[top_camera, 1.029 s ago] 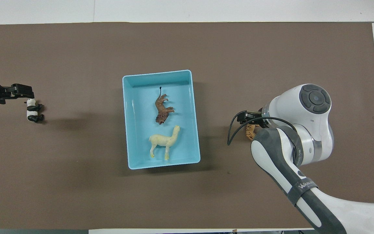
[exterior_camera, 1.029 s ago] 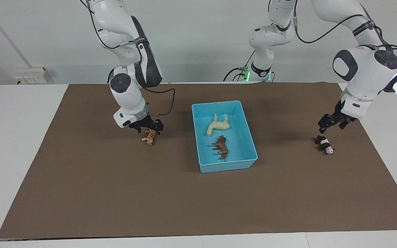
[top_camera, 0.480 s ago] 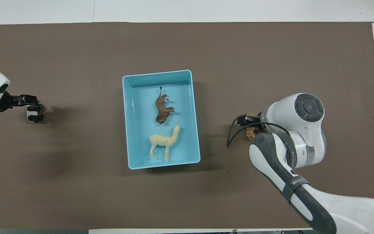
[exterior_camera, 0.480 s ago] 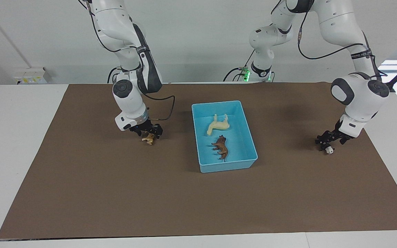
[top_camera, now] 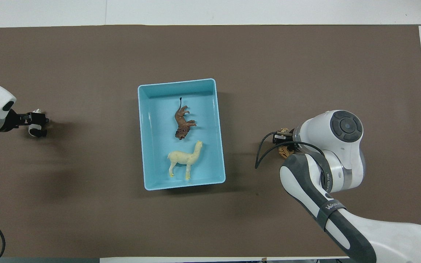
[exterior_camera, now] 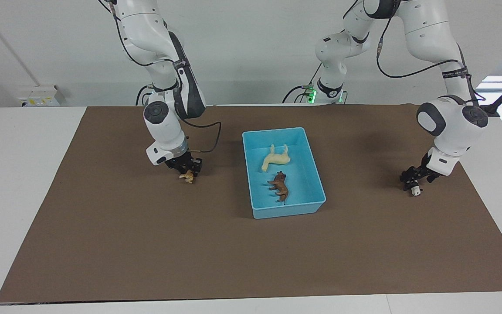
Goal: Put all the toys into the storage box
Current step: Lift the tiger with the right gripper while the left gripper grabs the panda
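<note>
Box (exterior_camera: 316, 174), light blue, sits mid-mat with 2 toys inside: llama (exterior_camera: 276, 158) and lion (exterior_camera: 279, 185). Right gripper (exterior_camera: 188, 169) is down on the tiger (exterior_camera: 187, 176); left gripper (exterior_camera: 413, 179) is down on the panda (exterior_camera: 415, 190) near the mat's edge. Whether either grips, I cannot tell.

Both hands (exterior_camera: 188, 168) low on toys (exterior_camera: 187, 176)
</note>
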Robot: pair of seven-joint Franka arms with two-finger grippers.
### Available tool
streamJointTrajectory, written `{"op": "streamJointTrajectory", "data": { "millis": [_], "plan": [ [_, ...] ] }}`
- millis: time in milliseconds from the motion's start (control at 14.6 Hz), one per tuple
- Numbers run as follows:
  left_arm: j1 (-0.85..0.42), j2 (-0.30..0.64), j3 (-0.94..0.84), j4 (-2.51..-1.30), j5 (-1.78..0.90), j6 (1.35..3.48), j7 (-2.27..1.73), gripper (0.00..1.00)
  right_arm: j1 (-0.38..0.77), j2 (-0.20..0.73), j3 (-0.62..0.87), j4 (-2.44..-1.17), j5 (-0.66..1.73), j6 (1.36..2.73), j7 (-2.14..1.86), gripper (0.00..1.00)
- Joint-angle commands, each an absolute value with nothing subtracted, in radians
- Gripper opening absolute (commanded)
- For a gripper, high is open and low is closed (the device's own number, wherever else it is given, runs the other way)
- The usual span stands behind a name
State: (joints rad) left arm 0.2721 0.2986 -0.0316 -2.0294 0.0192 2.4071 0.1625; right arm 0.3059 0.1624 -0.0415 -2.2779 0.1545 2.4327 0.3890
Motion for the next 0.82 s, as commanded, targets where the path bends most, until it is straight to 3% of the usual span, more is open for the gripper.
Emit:
{"op": "streamJointTrajectory", "data": {
  "millis": [0,137,343,549,618,755],
  "plan": [
    [0.281,0.288,-0.038,-2.074,0.026,2.442,0.143,1.0,0.298,0.153,-0.034,-2.29,0.143,2.444,0.379,0.0],
    [0.276,0.285,-0.038,-2.098,0.026,2.456,0.141,1.0,0.298,0.146,-0.034,-2.206,0.147,2.345,0.391,0.0],
    [0.275,0.282,-0.04,-2.126,0.026,2.493,0.106,0.97,0.296,0.146,-0.032,-1.949,0.185,2.095,0.429,0.0],
    [0.265,0.282,-0.043,-2.126,0.026,2.49,0.091,0.91,0.307,0.158,-0.031,-1.783,0.413,2.066,0.52,0.0],
    [0.262,0.282,-0.043,-2.126,0.026,2.49,0.089,0.8,0.334,0.164,-0.029,-1.764,0.493,2.088,0.55,0.0],
    [0.262,0.282,-0.043,-2.118,0.026,2.48,0.084,0.42,0.411,0.184,-0.029,-1.758,0.596,2.255,0.686,0.0]
  ]
}}
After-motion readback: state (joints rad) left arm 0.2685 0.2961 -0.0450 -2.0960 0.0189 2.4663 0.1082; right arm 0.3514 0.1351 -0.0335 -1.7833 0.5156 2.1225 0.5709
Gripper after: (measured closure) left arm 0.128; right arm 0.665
